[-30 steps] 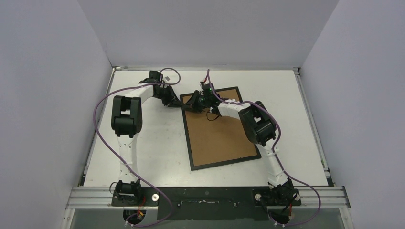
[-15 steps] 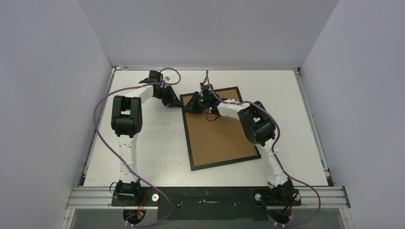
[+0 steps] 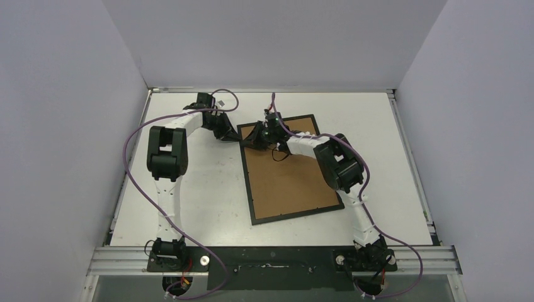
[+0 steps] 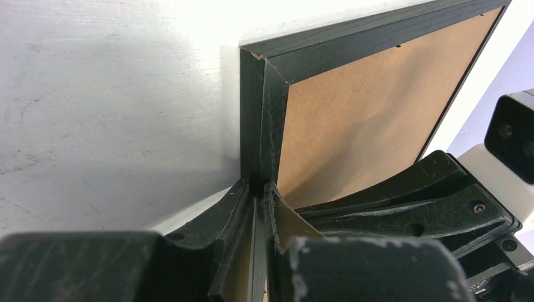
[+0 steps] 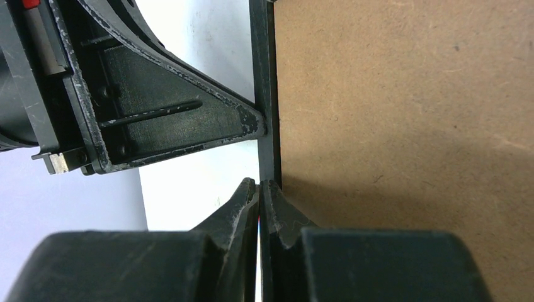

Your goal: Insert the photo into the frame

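While the left end effector [image 4: 258, 201] is pinched almost shut on the left rail of the frame [image 3: 296, 214], just short of its far corner, the right end effector [image 5: 259, 185] has its jaws almost shut too, most likely on that same rail, just beside the left one. The frame lies face down near the middle of the bench [image 3: 189, 189], and the brown backing [image 3: 286, 176] fills it. The photo shows in no view, so whether it already sits under the backing cannot be told. The step in hand looks like work on the frame's back: both arms seem to hold the rim, either to free the backing or to press it home. The next move probably calls for a firm hold on the left and a light, narrow push or pry on the right, placed exactly at the seam between rail and backing so the frame does not skid. Small dark tabs can be made out along the frame's inner edge. From above, the far-left corner shows just beyond the gripper tips, and it is hard to judge whether the gripped rail is lifted off the bench.
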{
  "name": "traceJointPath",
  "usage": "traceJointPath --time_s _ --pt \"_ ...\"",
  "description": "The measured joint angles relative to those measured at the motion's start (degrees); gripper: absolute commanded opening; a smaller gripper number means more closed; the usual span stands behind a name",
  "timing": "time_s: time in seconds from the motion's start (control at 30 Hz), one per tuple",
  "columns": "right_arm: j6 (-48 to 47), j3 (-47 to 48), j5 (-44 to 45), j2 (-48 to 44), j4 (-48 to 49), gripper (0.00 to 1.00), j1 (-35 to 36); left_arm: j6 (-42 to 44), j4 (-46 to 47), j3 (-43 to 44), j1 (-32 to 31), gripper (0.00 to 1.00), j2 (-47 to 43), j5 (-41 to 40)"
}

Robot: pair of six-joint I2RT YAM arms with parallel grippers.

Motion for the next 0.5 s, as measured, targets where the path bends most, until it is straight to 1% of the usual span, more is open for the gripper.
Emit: traceJointPath --time_s 0.27,0.5 --pt "-1.07 -3.52 0.22 -1.33 3.3 0.0 -0.04 0.2 -0.7 0.52 -0.07 0.09 0.11 -0.44" --pt "-1.9 -5.44 -0.11 -2.32 3.15 0.0 -0.42 0.24 -0.98 0.76 -0.07 0.09 0.2 -0.57"
